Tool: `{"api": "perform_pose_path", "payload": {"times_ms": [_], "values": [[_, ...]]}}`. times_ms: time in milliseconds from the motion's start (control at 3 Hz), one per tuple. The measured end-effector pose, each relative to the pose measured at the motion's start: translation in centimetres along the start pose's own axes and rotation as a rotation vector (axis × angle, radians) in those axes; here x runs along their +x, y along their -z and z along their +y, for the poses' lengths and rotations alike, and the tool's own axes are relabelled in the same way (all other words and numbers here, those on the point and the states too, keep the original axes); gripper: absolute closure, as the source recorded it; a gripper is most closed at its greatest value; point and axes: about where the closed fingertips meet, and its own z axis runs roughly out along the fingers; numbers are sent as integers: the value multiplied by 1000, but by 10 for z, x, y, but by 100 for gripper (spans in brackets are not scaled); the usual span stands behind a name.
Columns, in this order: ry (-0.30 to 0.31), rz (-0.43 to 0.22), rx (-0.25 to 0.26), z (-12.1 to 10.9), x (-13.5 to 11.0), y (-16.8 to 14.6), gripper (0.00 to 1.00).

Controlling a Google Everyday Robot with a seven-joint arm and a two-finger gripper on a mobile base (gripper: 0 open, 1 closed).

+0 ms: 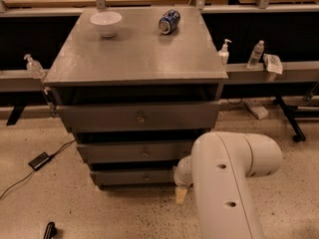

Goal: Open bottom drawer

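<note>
A grey cabinet has three drawers stacked. The bottom drawer (134,177) is the lowest and slimmest, with a small round knob (146,177) at its centre, and it looks closed. Above it are the middle drawer (132,152) and the tall top drawer (137,117). My white arm (227,183) fills the lower right. My gripper (181,193) hangs low by the bottom drawer's right end, a tan fingertip (181,195) pointing at the floor, to the right of the knob.
A white bowl (105,23) and a blue can on its side (169,21) lie on the cabinet top (134,59). Bottles (256,54) stand on side rails. A black adapter and cable (39,160) lie on the floor at left. Table legs (289,118) stand at right.
</note>
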Motion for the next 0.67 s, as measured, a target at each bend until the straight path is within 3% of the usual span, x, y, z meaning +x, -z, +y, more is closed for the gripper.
{"api": "perform_pose_path", "payload": {"times_ms": [333,667], "values": [[5,-10,61,-16,2,-14,0],[8,-26,87,-28,2,-22,0]]}}
